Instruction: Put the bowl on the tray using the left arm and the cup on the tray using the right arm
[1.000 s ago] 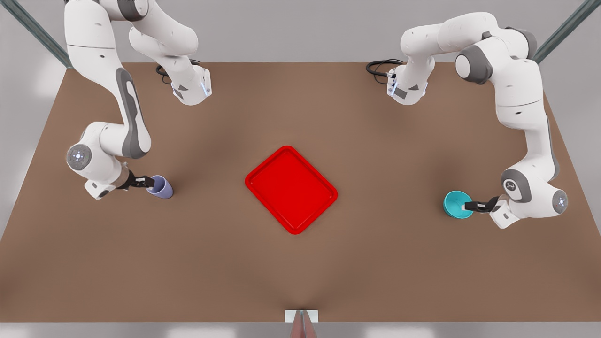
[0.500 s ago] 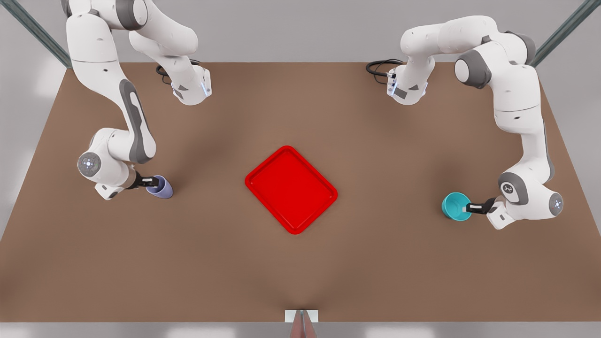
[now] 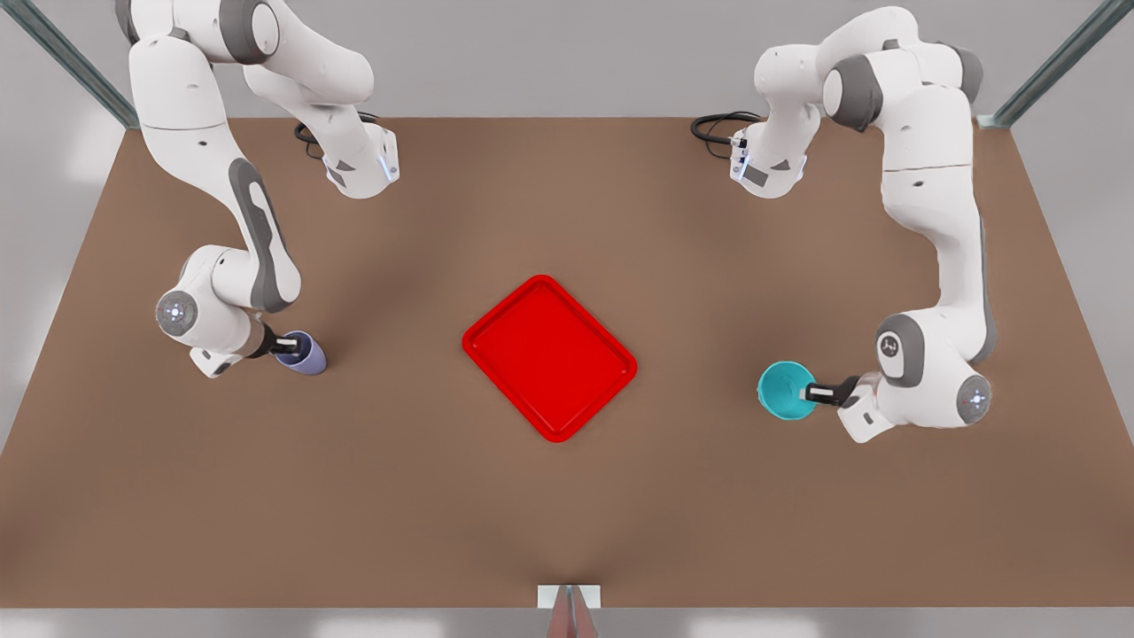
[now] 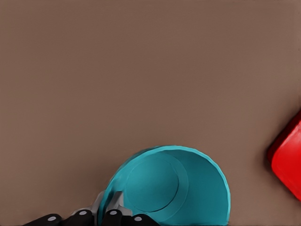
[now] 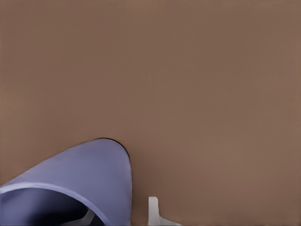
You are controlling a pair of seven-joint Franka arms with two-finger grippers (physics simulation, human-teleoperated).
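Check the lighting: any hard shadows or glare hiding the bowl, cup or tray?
Front view: soft even light, faint shadows, no glare; tray, bowl and cup read clearly. Left wrist view: bowl cut off at the edge by the left gripper. Right wrist view: cup close and cropped.

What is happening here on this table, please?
The left gripper grips the rim of the teal bowl, on the front view's right, short of the red tray at the table's middle. On the front view's left, the right gripper is open around the lavender cup's rim. Nothing lies on the tray.
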